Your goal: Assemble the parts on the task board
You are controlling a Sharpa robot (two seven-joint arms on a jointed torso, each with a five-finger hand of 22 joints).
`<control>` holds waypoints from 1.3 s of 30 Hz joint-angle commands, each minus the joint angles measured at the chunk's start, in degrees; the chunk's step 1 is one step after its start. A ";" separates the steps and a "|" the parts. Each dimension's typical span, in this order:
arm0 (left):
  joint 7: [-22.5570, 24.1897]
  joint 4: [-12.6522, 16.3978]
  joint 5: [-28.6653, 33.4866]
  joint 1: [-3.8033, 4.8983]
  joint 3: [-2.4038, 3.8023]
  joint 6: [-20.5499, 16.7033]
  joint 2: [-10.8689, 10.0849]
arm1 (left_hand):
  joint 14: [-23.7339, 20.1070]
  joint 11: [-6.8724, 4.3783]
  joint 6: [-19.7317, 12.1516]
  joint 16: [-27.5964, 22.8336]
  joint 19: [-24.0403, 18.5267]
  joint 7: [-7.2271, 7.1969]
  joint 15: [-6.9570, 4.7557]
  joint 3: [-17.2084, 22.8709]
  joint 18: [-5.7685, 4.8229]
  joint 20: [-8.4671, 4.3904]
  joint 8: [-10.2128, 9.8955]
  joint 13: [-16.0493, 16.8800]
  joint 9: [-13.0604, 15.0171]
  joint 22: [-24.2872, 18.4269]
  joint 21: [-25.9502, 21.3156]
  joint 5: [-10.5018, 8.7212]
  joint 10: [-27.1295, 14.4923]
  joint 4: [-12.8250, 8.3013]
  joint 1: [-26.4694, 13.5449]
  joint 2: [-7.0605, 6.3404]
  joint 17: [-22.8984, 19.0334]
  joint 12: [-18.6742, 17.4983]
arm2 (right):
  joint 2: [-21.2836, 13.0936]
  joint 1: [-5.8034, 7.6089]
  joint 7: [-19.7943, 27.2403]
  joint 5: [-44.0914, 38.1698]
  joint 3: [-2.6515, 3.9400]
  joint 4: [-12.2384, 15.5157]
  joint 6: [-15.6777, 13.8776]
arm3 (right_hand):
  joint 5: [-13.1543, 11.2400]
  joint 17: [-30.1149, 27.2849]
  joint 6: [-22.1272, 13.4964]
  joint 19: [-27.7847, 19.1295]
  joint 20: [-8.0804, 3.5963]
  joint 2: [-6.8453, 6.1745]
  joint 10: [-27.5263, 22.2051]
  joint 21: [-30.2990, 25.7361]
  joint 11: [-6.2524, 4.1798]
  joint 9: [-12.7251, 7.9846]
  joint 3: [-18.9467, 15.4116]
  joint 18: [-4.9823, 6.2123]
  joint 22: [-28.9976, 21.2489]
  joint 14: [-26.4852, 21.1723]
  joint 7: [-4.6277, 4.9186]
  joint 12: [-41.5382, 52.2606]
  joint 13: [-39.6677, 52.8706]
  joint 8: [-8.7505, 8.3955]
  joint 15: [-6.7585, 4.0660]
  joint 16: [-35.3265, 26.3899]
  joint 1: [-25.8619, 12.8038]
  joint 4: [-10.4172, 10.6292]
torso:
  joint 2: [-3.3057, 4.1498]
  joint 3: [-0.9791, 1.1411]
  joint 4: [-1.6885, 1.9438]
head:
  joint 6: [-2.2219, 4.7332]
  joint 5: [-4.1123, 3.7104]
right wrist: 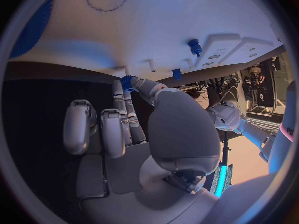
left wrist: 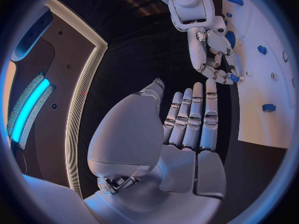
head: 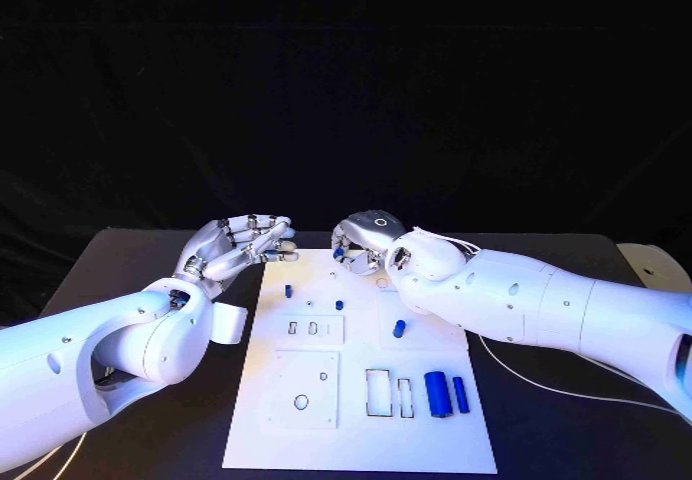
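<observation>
My right hand (head: 372,240) sat at the far edge of the task board (head: 361,440), thumb and a fingertip pinching a small blue part (right wrist: 127,80) right at the board's rim, the other fingers (right wrist: 112,129) curled loosely back. My left hand (head: 238,248) hovered just off the board's far left corner, holding nothing, fingers (left wrist: 193,117) straight and laid side by side.

To seat that part well, I judged I should keep the pinch low on the piece, square it over its hole before pressing, and push straight down rather than at a slant, with the left hand ready to steady the board.

The head view showed the layout: blue pegs (head: 289,291) standing near the far end, another blue piece (head: 401,326) mid-board, two long blue bars (head: 437,392) lying near the right edge beside empty slots (head: 378,392). It also showed the blue part at the right hand's fingertips. The right wrist view showed the part between the fingertips; the left wrist view showed the right hand (left wrist: 215,59) from the side, its fingertips bunched on the blue at the board's edge.
</observation>
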 commanded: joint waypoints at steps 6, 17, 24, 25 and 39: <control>0.17 -0.19 0.19 0.11 0.06 1.03 -0.01 | 0.41 0.26 -0.06 -0.40 0.61 1.36 0.16 0.25 0.37 0.00 -0.38 -0.04 -0.09 -0.18 -0.23 -0.08 0.08 -0.01 -0.17 -0.33 0.14 -0.49 | -0.70 -0.38 -0.11 -0.72 -0.27 0.73 1.94 | 0.18 1.59 0.24 0.05 0.02 0.08 0.00 0.20 0.37 0.60 -0.02 -0.83 0.03 3.47 -0.17 -0.25 -0.09 0.20 -0.25 0.31 -0.56 0.32 | 0.09 0.07 -0.03 | 0.08 0.10; 0.09 -0.38 0.19 0.11 0.05 1.11 0.04 | 0.41 0.26 -0.06 -0.40 0.61 1.36 0.16 0.25 0.37 0.00 -0.38 -0.04 -0.09 -0.18 -0.23 -0.08 0.08 -0.01 -0.17 -0.33 0.14 -0.49 | -0.74 -0.38 -0.33 -0.92 -0.26 0.87 1.27 | 0.15 1.71 0.20 0.04 0.04 -0.05 -0.01 0.22 0.39 0.67 -0.08 -0.83 0.08 3.48 -0.15 -0.29 -0.11 0.21 -0.23 0.38 -0.71 0.40 | 0.17 0.06 0.02 | 0.10 0.12; -0.01 -0.36 0.19 0.11 0.05 1.19 0.04 | 0.39 0.27 -0.08 -0.46 0.63 1.35 0.17 0.27 0.37 0.00 -0.41 -0.04 -0.10 -0.23 -0.28 -0.08 0.07 -0.02 -0.15 -0.34 0.16 -0.58 | -0.45 -0.36 -0.75 -0.83 -0.26 0.31 0.99 | -2.23 -2.73 -7.64 -4.13 1.50 -2.89 -6.93 -4.35 2.75 -0.68 -0.95 0.47 -6.36 2.15 2.63 -0.89 -1.74 -4.86 1.62 -1.87 -2.33 1.41 | 0.22 0.00 0.04 | 0.16 0.07; -0.02 -0.37 0.19 0.11 0.05 1.20 0.04 | 0.38 0.28 -0.11 -0.49 0.63 1.36 0.18 0.27 0.36 0.01 -0.43 -0.04 -0.10 -0.25 -0.30 -0.08 0.05 -0.02 -0.15 -0.35 0.17 -0.62 | -0.41 -0.35 -0.85 -0.83 -0.26 0.21 0.95 | -2.01 -4.98 -9.91 -6.00 1.91 -3.08 -10.07 -6.67 2.96 -1.18 -1.74 1.19 -9.44 1.42 2.61 -0.74 -2.48 -6.39 1.91 -3.19 -2.22 1.50 | 0.20 0.00 0.06 | 0.17 0.05; -0.12 -0.57 0.19 0.11 0.05 1.35 -0.26 | 0.35 0.30 -0.18 -0.55 0.65 1.37 0.20 0.26 0.36 0.02 -0.49 -0.05 -0.12 -0.29 -0.35 -0.08 -0.01 -0.02 -0.17 -0.39 0.19 -0.73 | -8.12 0.27 -1.49 0.48 0.45 9.25 -1.90 | -0.01 -2.86 -6.87 -3.35 1.73 -2.38 -6.43 -4.89 2.41 -0.58 -4.21 0.48 -5.87 2.36 2.34 1.79 -2.25 -5.90 1.47 -1.78 -0.99 2.06 | 0.10 0.05 -0.22 | 0.53 -0.10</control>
